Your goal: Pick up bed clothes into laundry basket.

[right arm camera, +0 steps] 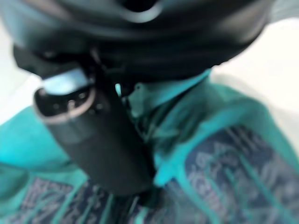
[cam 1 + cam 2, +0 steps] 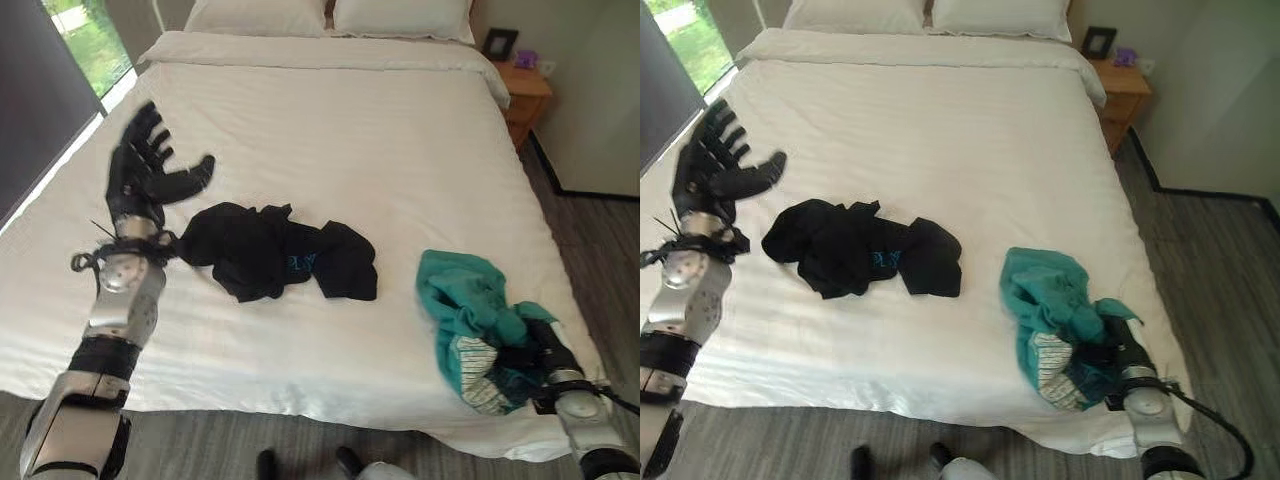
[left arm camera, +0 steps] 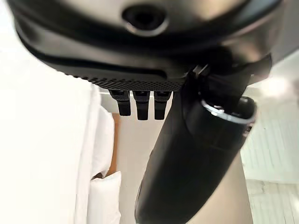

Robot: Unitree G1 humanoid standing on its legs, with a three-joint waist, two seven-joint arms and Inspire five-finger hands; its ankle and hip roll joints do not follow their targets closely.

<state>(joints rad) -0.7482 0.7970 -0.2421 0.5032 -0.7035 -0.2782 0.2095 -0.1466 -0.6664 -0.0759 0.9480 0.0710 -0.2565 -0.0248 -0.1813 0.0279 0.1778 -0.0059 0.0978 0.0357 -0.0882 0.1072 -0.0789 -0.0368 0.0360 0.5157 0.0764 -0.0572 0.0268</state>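
Low at the near right corner of the wide white bed (image 2: 330,130), the robot's right hand (image 2: 535,352) is pushed into a crumpled teal garment with a pale striped lining (image 2: 470,320). That cloth bunches over and around the hand, most of it heaped just ahead of and to the left of it, reaching toward the middle of the mattress. In the right wrist view the dark thumb (image 1: 100,140) lies against the teal folds (image 1: 224,140), but the fingers are buried in the fabric, so whether they are gripping it cannot be told. The right forearm comes up from beyond the bed's near edge. On the other side, the robot's left hand (image 2: 145,170) is raised above the sheet with its fingers spread straight and thumb held out, holding nothing; its forearm rises steeply from the near left. A rumpled black garment with a small blue mark (image 2: 275,250) lies flat just to the right of that wrist, close beside it, and well apart from the teal heap. Two white pillows (image 2: 330,15) sit far beyond both hands at the head of the bed.
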